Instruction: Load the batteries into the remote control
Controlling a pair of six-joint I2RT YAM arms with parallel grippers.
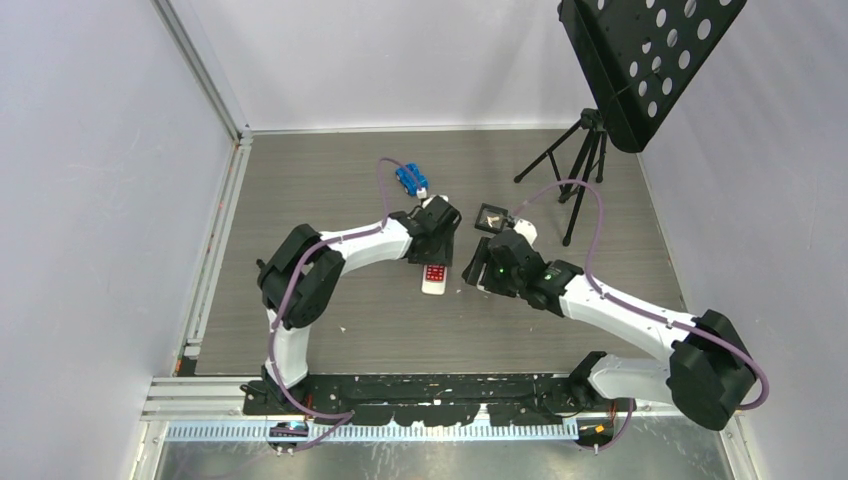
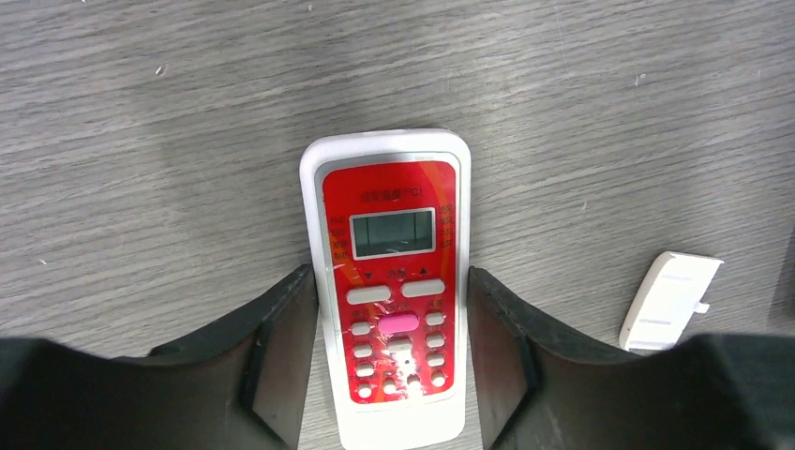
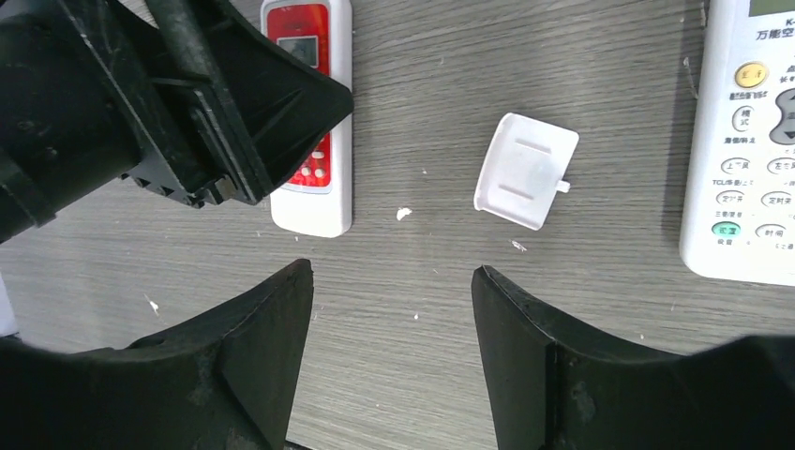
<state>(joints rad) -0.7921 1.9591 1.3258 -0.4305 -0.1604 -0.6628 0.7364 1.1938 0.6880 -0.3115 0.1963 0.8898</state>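
The remote control (image 2: pixel 391 281) is a white slab with a red button face and a grey display, lying face up on the wooden table (image 1: pixel 330 190). It also shows in the top view (image 1: pixel 435 279) and the right wrist view (image 3: pixel 312 122). My left gripper (image 2: pixel 389 274) is closed on the remote, with a finger against each long side of its lower half. My right gripper (image 3: pixel 391 268) is open and empty over bare table, to the right of the remote (image 1: pixel 474 272). A small white battery cover (image 3: pixel 525 171) lies loose between them (image 2: pixel 667 300). Small batteries show in the dark square tray in the top view.
A second, larger white remote (image 3: pixel 745 141) lies at the right edge of the right wrist view. A blue block (image 1: pixel 410 178) and a small dark square tray (image 1: pixel 492 217) lie further back. A black tripod (image 1: pixel 580 165) with a perforated stand is at the back right.
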